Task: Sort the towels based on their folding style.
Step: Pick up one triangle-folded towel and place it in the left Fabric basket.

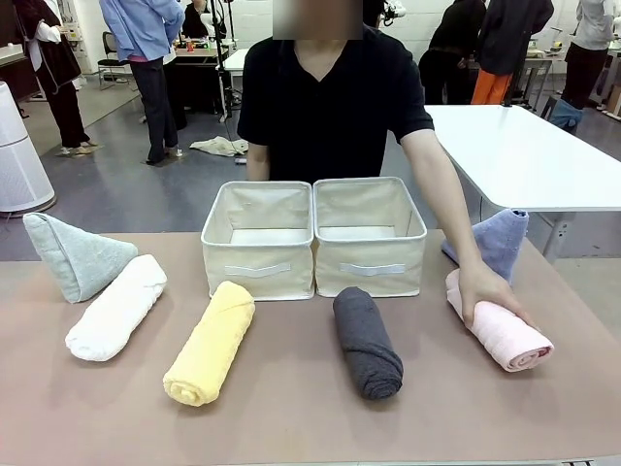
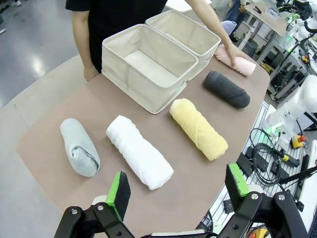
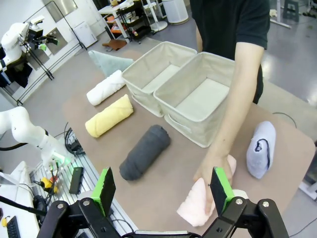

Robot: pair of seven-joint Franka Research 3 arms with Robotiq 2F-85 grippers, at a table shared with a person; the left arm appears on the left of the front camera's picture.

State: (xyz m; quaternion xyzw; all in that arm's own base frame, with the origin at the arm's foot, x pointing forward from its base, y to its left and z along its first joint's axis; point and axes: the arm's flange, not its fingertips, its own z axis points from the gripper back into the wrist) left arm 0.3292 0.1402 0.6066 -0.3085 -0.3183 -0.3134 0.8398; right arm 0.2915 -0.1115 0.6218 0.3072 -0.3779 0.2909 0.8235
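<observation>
With the left tool (image 2: 178,186) and the right tool (image 3: 163,186) both standing apart and empty, and the person's hand (image 1: 490,294) resting on the pink roll (image 1: 512,342) at 4 o'clock of the empty bins (image 1: 257,254), the safer start looks like the yellow roll (image 1: 211,343) at 7 o'clock, pinched across its middle so it does not unroll.

Left hand (image 2: 178,186), right hand (image 3: 163,184): fingers spread wide.

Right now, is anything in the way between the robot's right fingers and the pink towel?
Yes. The person's hand lies on the pink towel, just ahead of the open right fingers. Nothing else visible blocks it.
</observation>
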